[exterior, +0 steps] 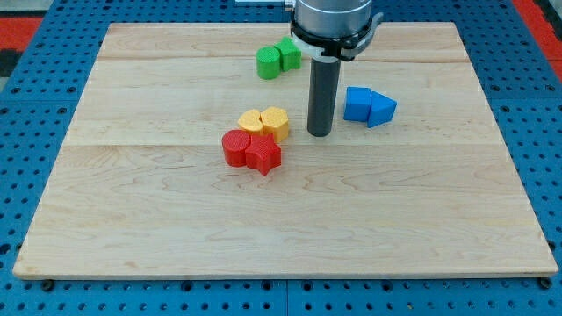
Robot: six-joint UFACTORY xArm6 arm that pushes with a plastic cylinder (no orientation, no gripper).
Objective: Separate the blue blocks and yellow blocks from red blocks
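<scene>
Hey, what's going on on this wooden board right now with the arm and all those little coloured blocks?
An arm with a dark rod is sorting blocks on the wooden board. My tip sits between the yellow blocks on the view's left and the blue blocks on its right, touching neither. The yellow pair is pressed against the red blocks, so they are not yet separated. The green blocks sit near the top.

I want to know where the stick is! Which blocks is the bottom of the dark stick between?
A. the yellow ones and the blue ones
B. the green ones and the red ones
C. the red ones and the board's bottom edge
A: my tip rests on the board with the yellow blocks just to the view's left and the blue blocks to the view's right.
</scene>
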